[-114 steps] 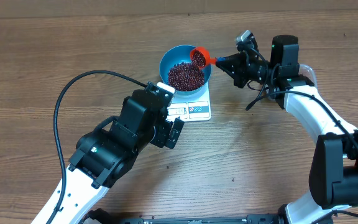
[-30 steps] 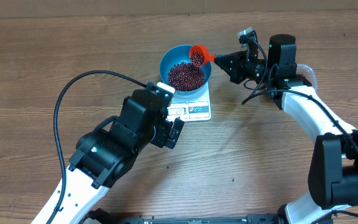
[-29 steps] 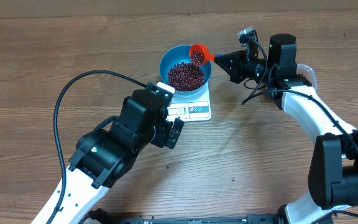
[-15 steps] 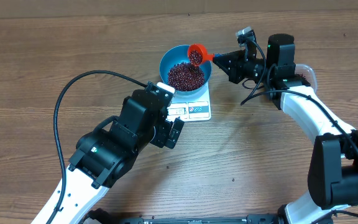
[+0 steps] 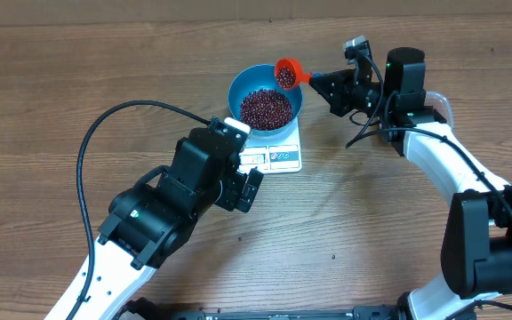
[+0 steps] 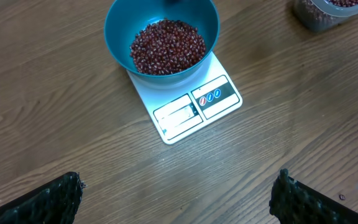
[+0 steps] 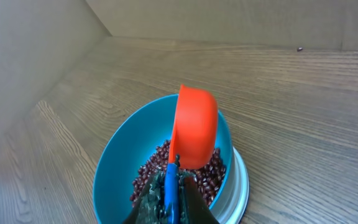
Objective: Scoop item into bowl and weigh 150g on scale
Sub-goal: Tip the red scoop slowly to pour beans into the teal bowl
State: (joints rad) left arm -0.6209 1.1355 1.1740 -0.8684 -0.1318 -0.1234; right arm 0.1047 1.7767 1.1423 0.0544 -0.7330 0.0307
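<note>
The blue bowl (image 5: 236, 89) stands on the white scale (image 5: 280, 159) and holds a heap of red-brown beans (image 5: 265, 108). My right gripper (image 5: 320, 83) is shut on the blue handle of an orange scoop (image 5: 286, 73), which hangs over the bowl's far right rim with some beans in it. In the right wrist view the scoop (image 7: 196, 127) is tipped above the beans (image 7: 156, 167), and the right gripper (image 7: 173, 200) pinches its handle. My left gripper (image 6: 179, 190) is open above bare table, in front of the scale (image 6: 194, 112) and bowl (image 6: 118, 32).
A clear plastic tub (image 6: 328, 12) with more beans stands right of the scale, partly hidden behind my right arm in the overhead view. The left arm's black cable (image 5: 92, 147) loops over the table at the left.
The scoop has shifted slightly right and toward the bowl's far rim. The left arm has not moved.
</note>
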